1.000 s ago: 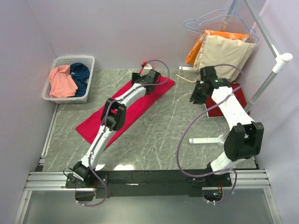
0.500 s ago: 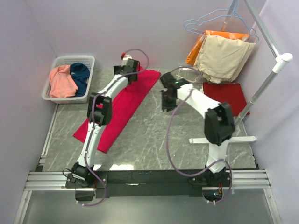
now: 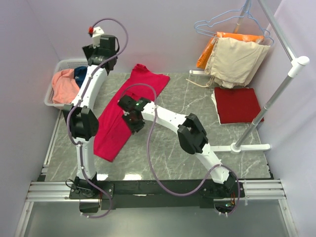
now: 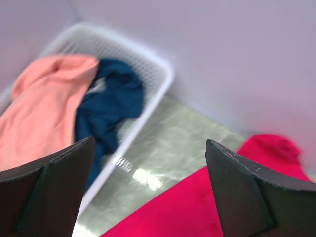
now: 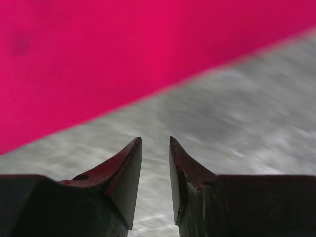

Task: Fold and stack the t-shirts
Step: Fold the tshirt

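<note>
A bright crimson t-shirt lies spread in a long diagonal strip on the grey table. It also shows in the left wrist view and the right wrist view. My left gripper is raised over the white basket, open wide and empty. The basket holds a salmon-pink shirt and a dark teal shirt. My right gripper hovers low at the crimson shirt's right edge, its jaws a narrow gap apart and empty. A darker red shirt lies folded at the right.
A beige garment and an orange one hang on wire hangers at the back right. The rack's white pole and foot stand by the folded shirt. Walls close in on the left, back and right.
My left arm rose from the crimson shirt's far end toward the basket. My right arm swung left from the dark red shirt to the crimson shirt. The crimson shirt turned steeper.
</note>
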`<state>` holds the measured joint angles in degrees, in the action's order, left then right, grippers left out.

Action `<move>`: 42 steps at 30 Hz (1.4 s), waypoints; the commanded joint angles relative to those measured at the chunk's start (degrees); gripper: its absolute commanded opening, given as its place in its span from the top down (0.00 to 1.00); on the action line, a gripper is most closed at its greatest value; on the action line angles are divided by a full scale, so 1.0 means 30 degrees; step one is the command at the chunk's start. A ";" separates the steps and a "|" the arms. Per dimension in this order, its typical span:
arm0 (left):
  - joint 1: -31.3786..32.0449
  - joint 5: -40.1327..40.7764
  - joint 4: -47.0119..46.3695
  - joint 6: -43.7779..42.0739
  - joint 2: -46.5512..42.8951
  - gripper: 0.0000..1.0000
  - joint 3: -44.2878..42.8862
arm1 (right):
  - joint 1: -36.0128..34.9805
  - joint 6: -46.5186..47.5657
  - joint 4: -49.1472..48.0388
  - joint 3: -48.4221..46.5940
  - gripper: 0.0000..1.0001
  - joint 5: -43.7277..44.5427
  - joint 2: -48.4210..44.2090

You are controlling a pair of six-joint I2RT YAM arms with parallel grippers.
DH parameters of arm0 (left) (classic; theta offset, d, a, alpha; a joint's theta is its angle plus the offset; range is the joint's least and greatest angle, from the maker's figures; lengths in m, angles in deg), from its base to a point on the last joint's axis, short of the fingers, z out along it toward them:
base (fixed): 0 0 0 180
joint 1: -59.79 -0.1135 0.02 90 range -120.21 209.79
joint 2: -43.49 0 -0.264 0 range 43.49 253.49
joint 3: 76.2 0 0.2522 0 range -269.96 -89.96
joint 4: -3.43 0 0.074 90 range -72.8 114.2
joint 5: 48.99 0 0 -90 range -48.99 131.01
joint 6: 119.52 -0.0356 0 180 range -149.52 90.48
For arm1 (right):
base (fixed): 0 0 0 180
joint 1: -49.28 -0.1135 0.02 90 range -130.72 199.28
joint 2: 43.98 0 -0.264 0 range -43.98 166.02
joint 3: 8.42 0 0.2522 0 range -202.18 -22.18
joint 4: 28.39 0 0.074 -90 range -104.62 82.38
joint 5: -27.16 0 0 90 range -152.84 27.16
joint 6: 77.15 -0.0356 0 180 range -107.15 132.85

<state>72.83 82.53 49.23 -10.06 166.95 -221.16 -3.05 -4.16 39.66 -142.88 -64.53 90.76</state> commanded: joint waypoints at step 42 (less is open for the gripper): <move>-0.2881 -0.4169 0.4059 0.4382 -0.5706 0.00 0.7551 | -0.1949 0.1455 -0.3386 0.7911 0.64 0.1503 -0.0378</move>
<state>64.00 71.27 62.21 2.45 149.18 -195.76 -9.46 1.32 19.16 -129.94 -65.40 89.12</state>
